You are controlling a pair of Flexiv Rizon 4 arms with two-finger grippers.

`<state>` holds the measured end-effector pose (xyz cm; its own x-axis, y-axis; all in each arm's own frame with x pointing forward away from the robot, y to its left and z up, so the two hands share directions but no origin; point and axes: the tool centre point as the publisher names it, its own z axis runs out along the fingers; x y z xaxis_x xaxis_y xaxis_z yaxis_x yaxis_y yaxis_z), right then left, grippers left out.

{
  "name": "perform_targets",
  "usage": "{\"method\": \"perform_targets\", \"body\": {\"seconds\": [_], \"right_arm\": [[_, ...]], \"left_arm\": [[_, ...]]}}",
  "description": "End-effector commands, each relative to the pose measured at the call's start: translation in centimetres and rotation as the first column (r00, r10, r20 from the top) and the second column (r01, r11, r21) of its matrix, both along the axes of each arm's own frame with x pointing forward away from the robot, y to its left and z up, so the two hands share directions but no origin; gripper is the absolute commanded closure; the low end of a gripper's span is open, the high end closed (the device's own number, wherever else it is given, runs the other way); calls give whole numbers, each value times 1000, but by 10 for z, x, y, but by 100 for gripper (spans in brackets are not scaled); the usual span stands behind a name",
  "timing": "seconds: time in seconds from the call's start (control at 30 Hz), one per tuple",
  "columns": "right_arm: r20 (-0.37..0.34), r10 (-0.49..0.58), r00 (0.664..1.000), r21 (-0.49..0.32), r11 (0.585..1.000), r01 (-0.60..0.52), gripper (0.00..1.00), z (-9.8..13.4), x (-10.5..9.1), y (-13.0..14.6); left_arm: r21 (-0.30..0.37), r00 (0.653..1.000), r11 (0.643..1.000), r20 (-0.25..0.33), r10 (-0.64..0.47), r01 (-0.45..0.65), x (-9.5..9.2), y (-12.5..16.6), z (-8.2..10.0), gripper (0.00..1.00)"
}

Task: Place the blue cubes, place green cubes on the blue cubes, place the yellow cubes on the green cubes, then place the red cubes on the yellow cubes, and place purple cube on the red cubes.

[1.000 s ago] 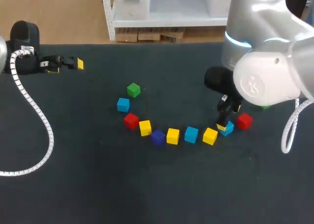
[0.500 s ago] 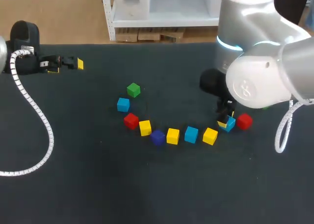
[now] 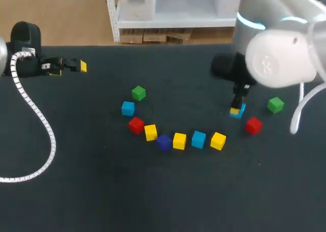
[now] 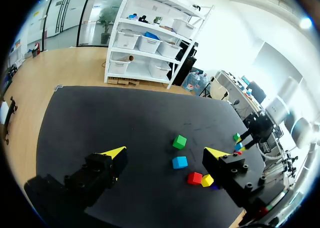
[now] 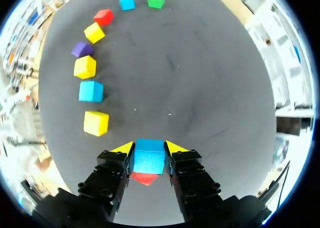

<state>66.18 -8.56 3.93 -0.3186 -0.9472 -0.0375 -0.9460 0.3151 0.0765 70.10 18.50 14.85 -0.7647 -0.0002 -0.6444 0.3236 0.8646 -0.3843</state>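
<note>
My right gripper is shut on a blue cube and holds it off the table, behind the curved row of cubes. In the right wrist view that blue cube sits squeezed between both yellow tips, with a red cube on the table beneath it. The row holds a second blue cube, a third blue cube, yellow cubes, a purple cube and a red cube. Green cubes lie apart. My left gripper rests open at the far left.
A red cube lies just right of the held cube's place. Left of the row the dark mat is bare apart from a coiled white cable. In the left wrist view the green cube and blue cube lie ahead of the open fingers.
My right gripper shut on the blue cube at the row's right end, lifted it and carried it toward the back. The left arm kept still.
</note>
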Motion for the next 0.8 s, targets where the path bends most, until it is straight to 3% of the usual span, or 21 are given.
{"method": "perform_targets", "body": {"seconds": [0.03, 0.33, 0.6, 0.8], "right_arm": [[-4, 95, 995, -14, 995, -95, 100, 7, 14, 4], [40, 284, 958, -53, 958, -282, 100, 6, 36, 35], [32, 340, 940, -42, 940, -339, 100, -2, 50, 50], [27, 353, 935, -78, 934, -350, 100, -16, 57, 54]], "left_arm": [[1, 1000, 1000, -1, 0, 0, 0, 0, 0, 0], [1, 1000, 1000, -1, 0, 0, 0, 0, 0, 0], [1, 1000, 1000, -1, 0, 0, 0, 0, 0, 0], [1, 1000, 1000, -1, 0, 0, 0, 0, 0, 0]]}}
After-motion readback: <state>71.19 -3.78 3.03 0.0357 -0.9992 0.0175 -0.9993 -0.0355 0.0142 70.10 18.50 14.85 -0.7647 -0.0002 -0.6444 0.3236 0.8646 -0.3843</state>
